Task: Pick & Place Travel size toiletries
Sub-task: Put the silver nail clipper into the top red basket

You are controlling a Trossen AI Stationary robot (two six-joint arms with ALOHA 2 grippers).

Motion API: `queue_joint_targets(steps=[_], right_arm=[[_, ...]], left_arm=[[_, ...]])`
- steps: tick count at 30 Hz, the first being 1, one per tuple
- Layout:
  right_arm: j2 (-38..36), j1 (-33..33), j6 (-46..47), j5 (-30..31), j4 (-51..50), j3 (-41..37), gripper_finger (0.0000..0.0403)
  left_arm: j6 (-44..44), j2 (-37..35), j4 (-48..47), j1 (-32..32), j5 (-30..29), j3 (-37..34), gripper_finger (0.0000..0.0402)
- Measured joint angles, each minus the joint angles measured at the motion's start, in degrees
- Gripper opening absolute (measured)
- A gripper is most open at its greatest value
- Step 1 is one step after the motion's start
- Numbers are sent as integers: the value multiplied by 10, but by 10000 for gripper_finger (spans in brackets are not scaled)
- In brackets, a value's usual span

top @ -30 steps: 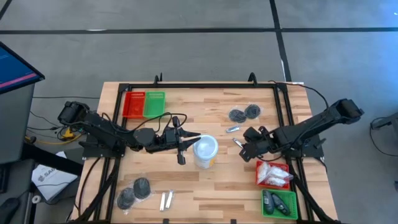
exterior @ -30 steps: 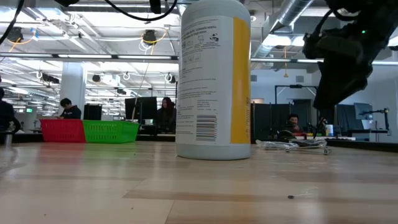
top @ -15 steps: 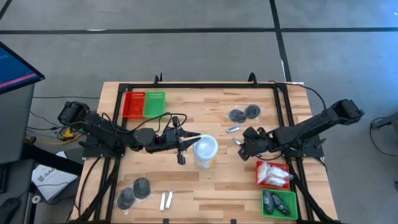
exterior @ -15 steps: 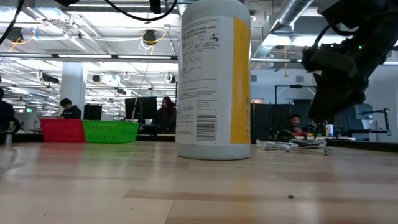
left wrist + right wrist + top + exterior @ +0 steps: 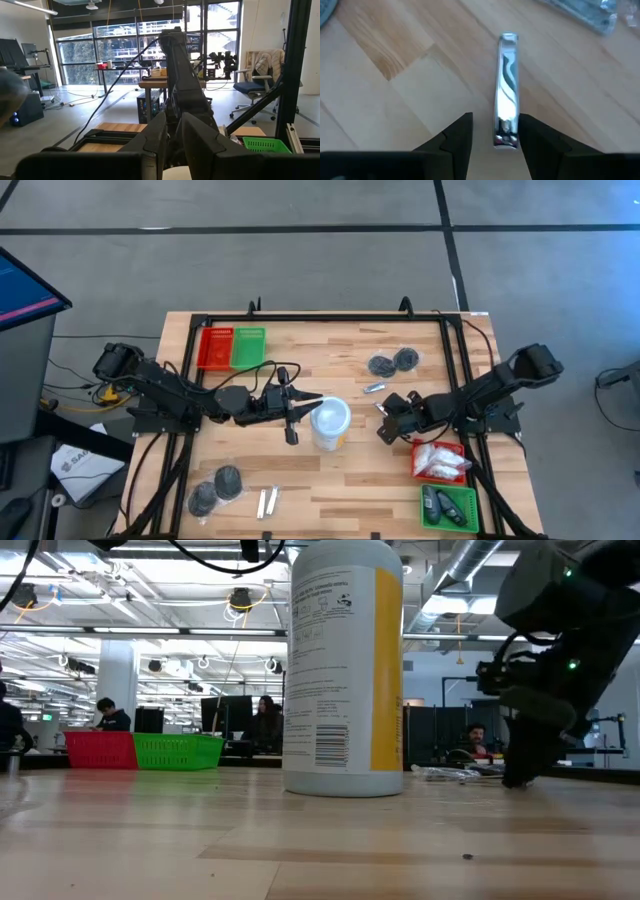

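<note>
A slim silvery nail clipper lies flat on the wooden table. My right gripper [image 5: 496,120] is open and points steeply down, one finger on each side of the nail clipper's nearer end; whether it touches the nail clipper I cannot tell. In the low view this gripper [image 5: 520,772] reaches down to the tabletop. My left gripper [image 5: 312,402] is at the table's middle, nearly shut above the white cup [image 5: 331,423]. Another small item and two dark round pieces [image 5: 392,362] lie farther back. My left gripper is above the white cup's rim [image 5: 320,408], on the side toward the table's left, coming in about level from that side. The fingers [image 5: 200,140] stand almost together. The cup stands upright on the table.
A red tray [image 5: 438,460] with white sachets and a green tray [image 5: 448,507] with dark pieces stand at the near right. A red tray [image 5: 215,347] and a green tray [image 5: 248,347] stand at the far left. Dark round pieces [image 5: 216,488] and tubes [image 5: 265,502] lie near left.
My right gripper has come down toward the tabletop, over the silvery nail clipper, and has tipped slightly more downward. Its fingers have stayed open. The nail clipper and the cup have not moved.
</note>
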Motion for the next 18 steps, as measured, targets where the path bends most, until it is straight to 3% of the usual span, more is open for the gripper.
queue_joint_targets(steps=[7, 18], right_arm=[[34, 0, -4, 12, 18, 5, 146], [29, 0, -7, 3, 12, 3, 94]], left_arm=[[0, 0, 0, 0, 0, 0, 53], [0, 0, 0, 0, 0, -1, 53]])
